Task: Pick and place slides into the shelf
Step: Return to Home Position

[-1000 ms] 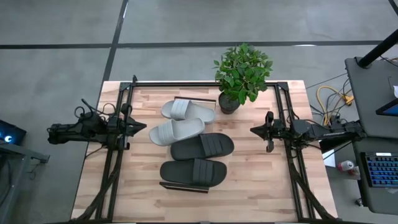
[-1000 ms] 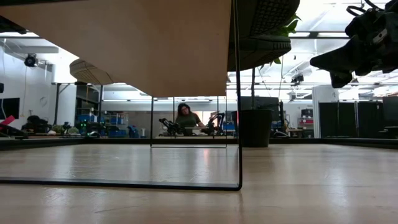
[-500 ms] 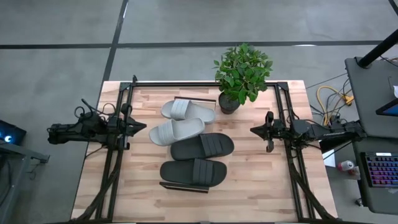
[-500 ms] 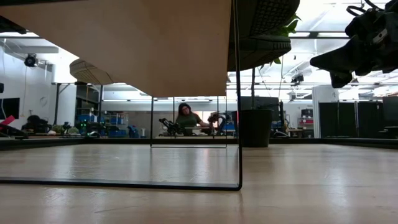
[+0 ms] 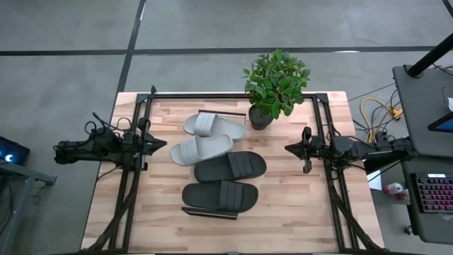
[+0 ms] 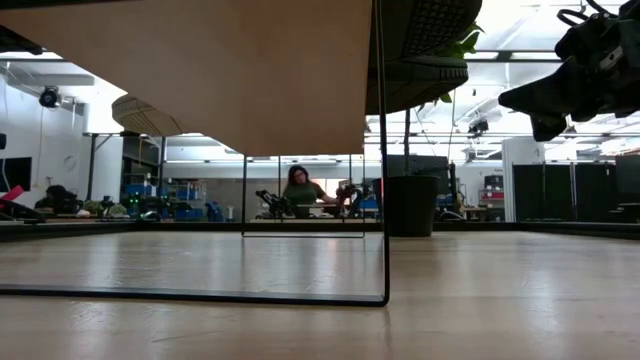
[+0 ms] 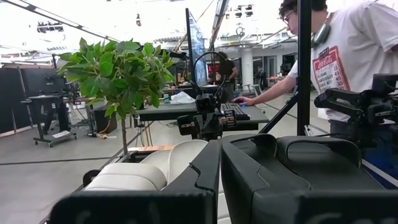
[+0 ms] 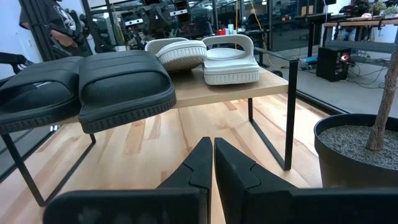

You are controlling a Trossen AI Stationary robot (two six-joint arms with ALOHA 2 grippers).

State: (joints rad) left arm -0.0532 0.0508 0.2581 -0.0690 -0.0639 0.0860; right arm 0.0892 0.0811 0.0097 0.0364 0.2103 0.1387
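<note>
- All 4 slides [image 5: 230, 166] sit on the shelf [image 8: 268, 86], centre of the high view, in a column down the frame: grey pair [image 5: 214, 125] upper, black pair [image 5: 219, 195] lower.
- Shelf long axis runs top-to-bottom in the frame. Each slide's long axis runs left-right, crosswise to it. The 2nd grey one is skewed a little, left end lower. Toe end vs heel end: cannot tell.
- Vs 1.0 s and 0.5 s ago: no change, slides and both arms are in the same spots.
- Left gripper [image 5: 161, 144] is over the table's left side at mid-height of the frame, right gripper [image 5: 289, 149] over the right side. Both are well apart from the shelf, claws pinched together, nothing held.
- Slides are matte and moulded with wide straps; the black straps are ribbed. Shelf is a light wood plank on thin dark metal legs. Table [image 5: 297, 212] is butcher-block strips.
- Potted plant [image 5: 274, 85] is just beside the shelf's upper end: leafy, in a dark round pot.
</note>
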